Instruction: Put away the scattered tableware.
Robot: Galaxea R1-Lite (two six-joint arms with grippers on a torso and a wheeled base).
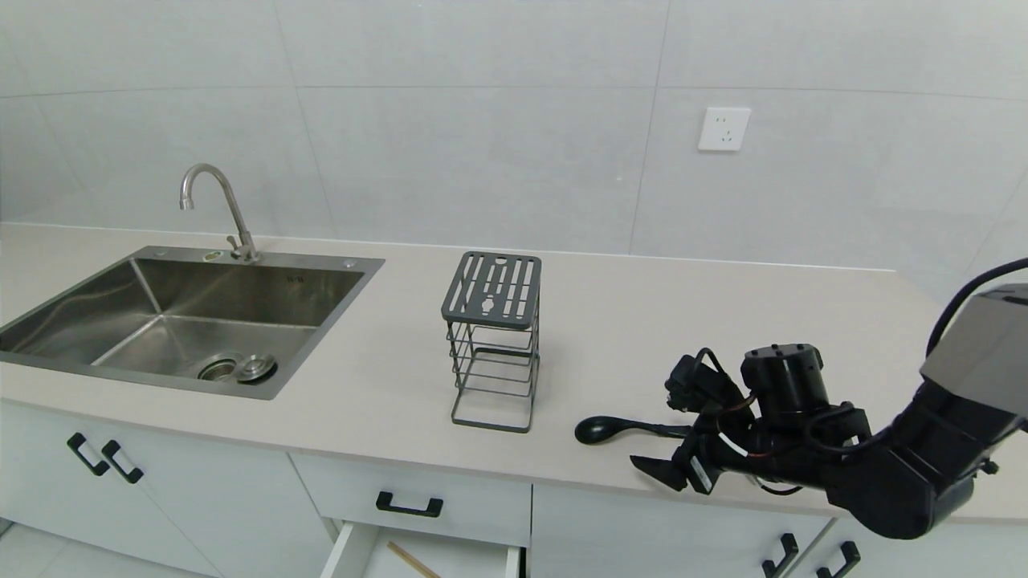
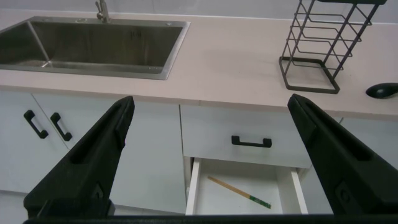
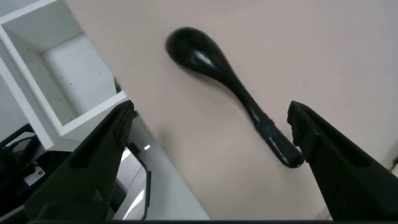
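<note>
1. A stainless steel sink basin point(image 1: 185, 313) is sunk into the beige countertop point(image 1: 385, 377) at the left.
2. The left gripper point(image 2: 211, 162) faces the white cabinet fronts. Its black fingers are spread wide, framing the open white drawer point(image 2: 245, 186), where a single wooden chopstick point(image 2: 239, 191) lies diagonally.
3. A dark grey wire rack point(image 1: 491, 341) with a slotted top stands upright mid-counter.
4. A glossy black spoon point(image 1: 630, 428) lies flat near the counter's front edge, right of the rack. Its long axis runs along that edge, with the bowl pointing left toward the rack and the handle pointing right.
5. The right arm bends low over the counter from the right. The right gripper point(image 3: 208, 158) hangs over the spoon with its fingers wide apart, gripping nothing. The handle end lies close to one finger.
</note>
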